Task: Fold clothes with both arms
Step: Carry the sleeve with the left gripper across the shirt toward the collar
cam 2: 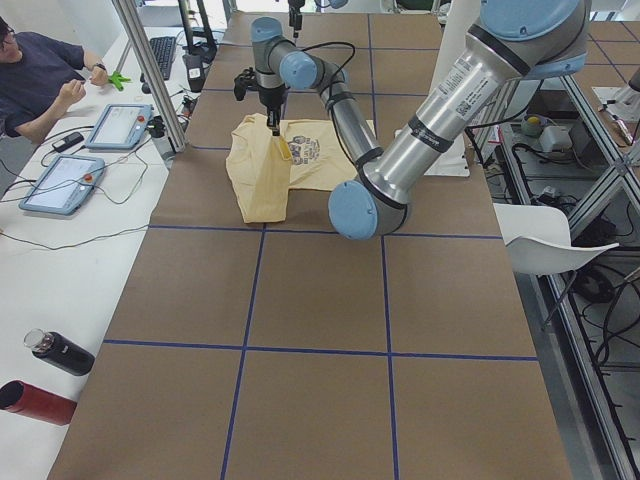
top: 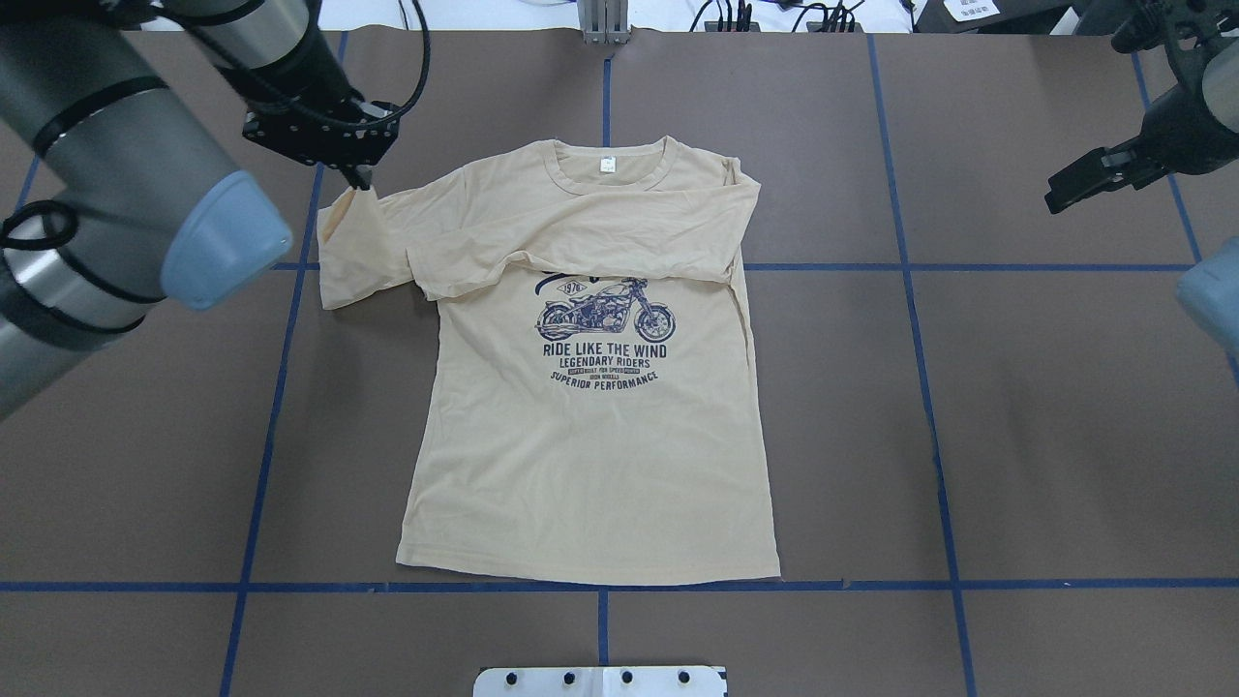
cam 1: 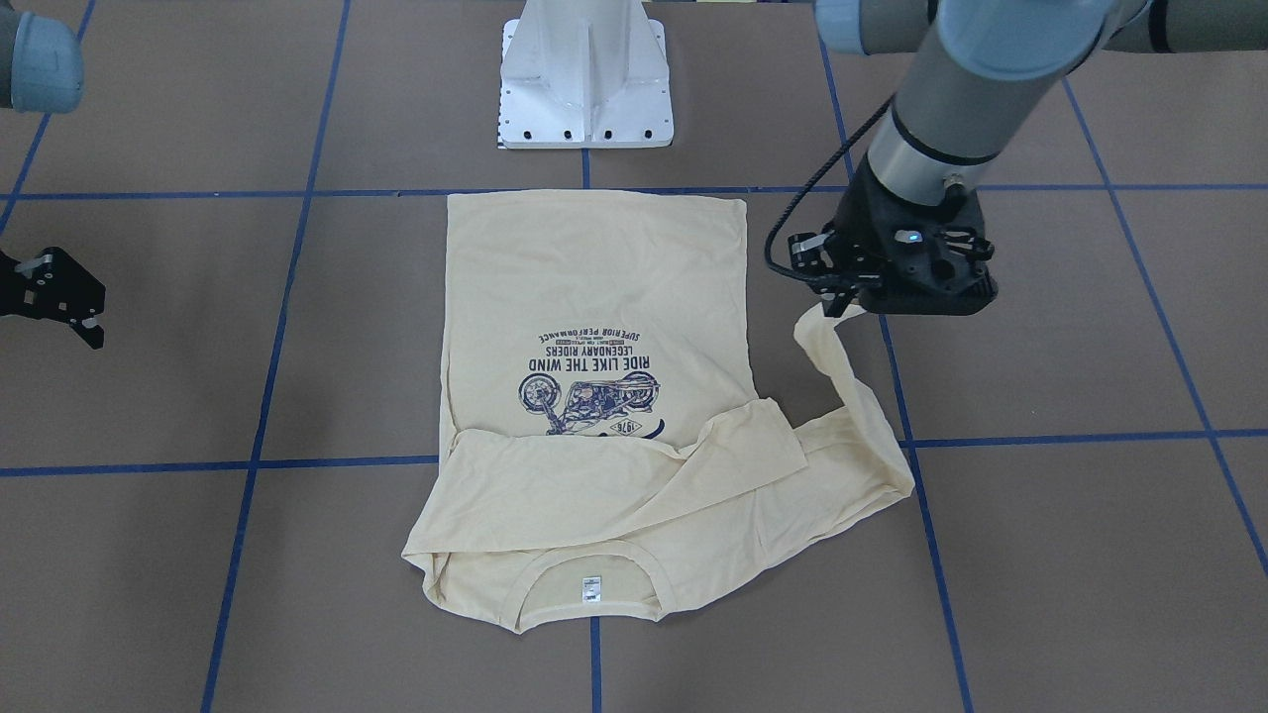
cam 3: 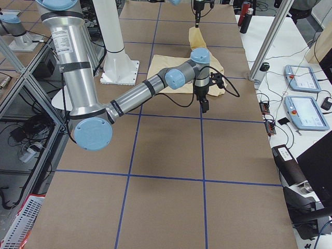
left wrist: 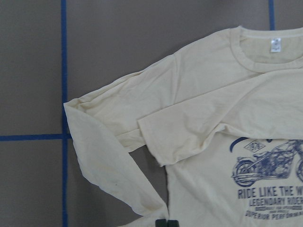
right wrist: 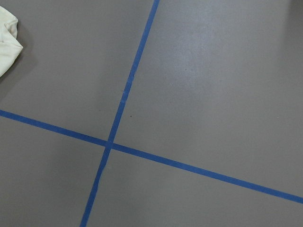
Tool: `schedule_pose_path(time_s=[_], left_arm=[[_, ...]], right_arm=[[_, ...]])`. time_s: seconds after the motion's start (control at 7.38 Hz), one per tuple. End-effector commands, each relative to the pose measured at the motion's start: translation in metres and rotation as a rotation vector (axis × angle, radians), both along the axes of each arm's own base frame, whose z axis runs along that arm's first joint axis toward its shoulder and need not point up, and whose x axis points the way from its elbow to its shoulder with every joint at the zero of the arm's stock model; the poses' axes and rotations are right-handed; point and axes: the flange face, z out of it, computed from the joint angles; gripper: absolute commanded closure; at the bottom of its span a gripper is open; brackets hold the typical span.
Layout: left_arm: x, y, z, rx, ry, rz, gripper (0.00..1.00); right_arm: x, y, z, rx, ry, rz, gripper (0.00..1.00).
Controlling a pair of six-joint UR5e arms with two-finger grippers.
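T-shirt (top: pixel 590 465) is lying flat and print-up mid-desk (top: pixel 1016 436), collar away from the robot, one sleeve folded across the chest just above the motorcycle print. Left arm reaches in with its wrist pointing straight down over the other sleeve (top: pixel 348 252). Right arm is parked off to the side. White pedestal base (cam 1: pixel 586 89) sits near the hem. Left gripper (top: pixel 362 180) is pinched tight on that sleeve's cuff, holding it up off the desk. Right gripper (top: pixel 1070 192) hangs over bare desk, well apart from the shirt, and I can't tell how wide it's spread.
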Motion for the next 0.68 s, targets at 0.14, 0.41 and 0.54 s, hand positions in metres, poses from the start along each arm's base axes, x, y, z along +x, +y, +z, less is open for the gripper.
schedule_pose_path(time_s=[0.14, 0.41, 0.54], left_arm=[[0.085, -0.06, -0.111, -0.12, -0.02, -0.038, 1.0], [0.187, -0.058, -0.148, -0.212, 0.006, -0.059, 1.0], [0.237, -0.05, -0.131, -0.25, 0.022, -0.09, 1.0]], right_arm=[[0.0, 0.0, 0.0, 0.0, 0.0, 0.001, 0.0], [-0.001, 0.0, -0.001, 0.001, -0.001, -0.001, 0.0], [0.0, 0.0, -0.001, 0.001, -0.001, 0.001, 0.0]])
